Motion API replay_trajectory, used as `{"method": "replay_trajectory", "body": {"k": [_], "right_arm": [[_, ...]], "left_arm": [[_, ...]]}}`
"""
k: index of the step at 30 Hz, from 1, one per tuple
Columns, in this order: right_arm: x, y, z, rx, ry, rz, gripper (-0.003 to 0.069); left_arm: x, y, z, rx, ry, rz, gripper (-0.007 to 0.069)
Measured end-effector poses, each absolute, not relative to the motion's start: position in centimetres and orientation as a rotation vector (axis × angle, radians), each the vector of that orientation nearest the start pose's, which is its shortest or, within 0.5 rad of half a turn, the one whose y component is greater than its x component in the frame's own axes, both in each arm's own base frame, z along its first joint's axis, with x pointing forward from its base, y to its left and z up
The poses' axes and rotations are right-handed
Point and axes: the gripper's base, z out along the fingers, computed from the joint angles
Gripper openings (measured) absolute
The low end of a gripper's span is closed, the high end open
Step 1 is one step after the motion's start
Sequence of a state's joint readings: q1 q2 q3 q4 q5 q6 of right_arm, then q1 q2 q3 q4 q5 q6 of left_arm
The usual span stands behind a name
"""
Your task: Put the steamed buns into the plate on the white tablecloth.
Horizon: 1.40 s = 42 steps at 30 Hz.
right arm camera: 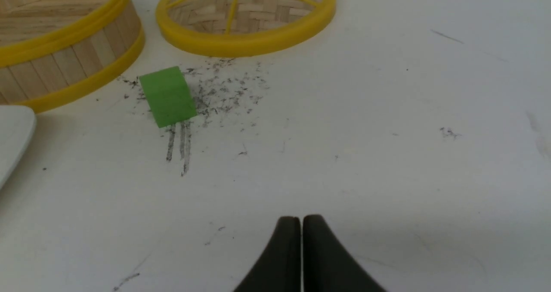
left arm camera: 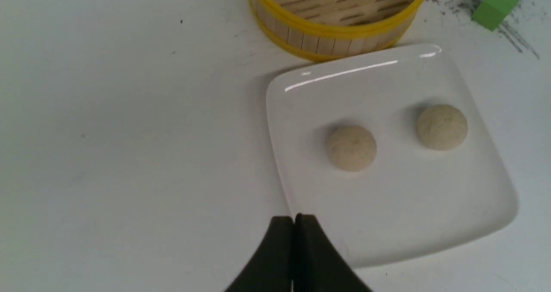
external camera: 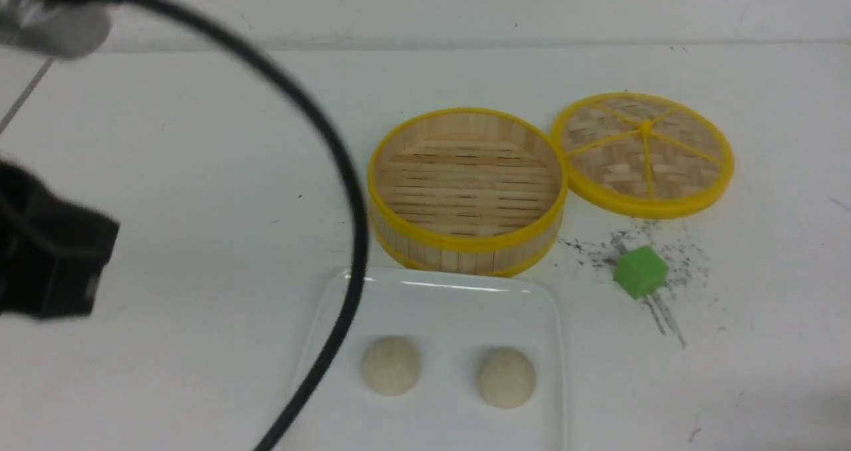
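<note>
Buns: two smooth cream-white domed dough buns, the left bun point(external camera: 391, 364) and the right bun point(external camera: 505, 378), sit side by side, apart, on the plate.
Plate: glossy white rectangular plate point(external camera: 445, 288) lies on the broad white tablecloth point(external camera: 199, 171), just in front of the steamer.
Steamer: round yellow-rimmed bamboo steamer basket point(external camera: 465, 255), nothing inside.
Lid: round woven yellow-rimmed lid point(external camera: 643, 151) lies flat against the basket's right side.
Cube: small green cube point(external camera: 640, 271) rests on dark smudges near the lid.
Left gripper point(left arm camera: 294, 223): tips pressed together, empty, high above the cloth left of the plate.
Right gripper point(right arm camera: 301, 225): tips together, empty, over bare cloth.
</note>
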<state>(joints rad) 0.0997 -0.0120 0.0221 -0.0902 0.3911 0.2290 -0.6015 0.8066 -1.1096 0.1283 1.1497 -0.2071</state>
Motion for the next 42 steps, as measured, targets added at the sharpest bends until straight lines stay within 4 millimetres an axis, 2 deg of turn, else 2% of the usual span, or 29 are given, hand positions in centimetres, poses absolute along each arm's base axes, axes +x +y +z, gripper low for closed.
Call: {"method": "replay_trajectory", "body": {"k": [2,3,4,7,8,10,13,17,24,33,38,42], "right_arm": [[5.2,0.2,17.1,0.067,1.884,0.136,0.0027],[5.2,0.2,17.1,0.067,1.884,0.136,0.0029],[5.2,0.2,17.1,0.067,1.884,0.136,0.0029],[5.2,0.2,17.1,0.067,1.885,0.136,0.0030],[5.2,0.2,17.1,0.067,1.885,0.136,0.0031],[5.2,0.2,17.1,0.067,1.885,0.136,0.0035],[5.2,0.2,17.1,0.067,1.885,0.136,0.0040],[5.2,0.2,17.1,0.067,1.885,0.136,0.0046],[5.2,0.2,17.1,0.067,1.885,0.136,0.0050],[5.2,0.2,17.1,0.067,1.886,0.135,0.0061],[5.2,0.2,17.1,0.067,1.886,0.135,0.0062],[5.2,0.2,17.1,0.068,1.886,0.137,0.0065]], "left_arm": [[9.9,-5.5,39.7,0.437,2.274,-0.257,0.0019],[8.9,-4.8,37.8,0.412,2.244,-0.281,0.0017],[8.8,-4.7,37.5,0.412,2.239,-0.282,0.0017],[7.5,-4.1,32.9,0.324,2.110,-0.399,0.0015],[7.4,-4.0,32.6,0.318,2.117,-0.401,0.0015],[7.4,-4.2,31.0,0.242,2.010,-0.506,0.0015],[7.5,-4.5,29.7,0.190,1.899,-0.603,0.0016],[7.7,-4.9,28.9,0.178,1.822,-0.661,0.0019],[7.8,-4.9,27.4,0.181,1.866,-0.647,0.0027],[7.8,-4.7,26.9,0.206,1.898,-0.592,0.0035],[7.6,-3.6,26.9,0.132,1.866,-0.520,0.0035],[7.2,-2.2,25.3,0.078,1.830,-0.376,0.0037]]}}
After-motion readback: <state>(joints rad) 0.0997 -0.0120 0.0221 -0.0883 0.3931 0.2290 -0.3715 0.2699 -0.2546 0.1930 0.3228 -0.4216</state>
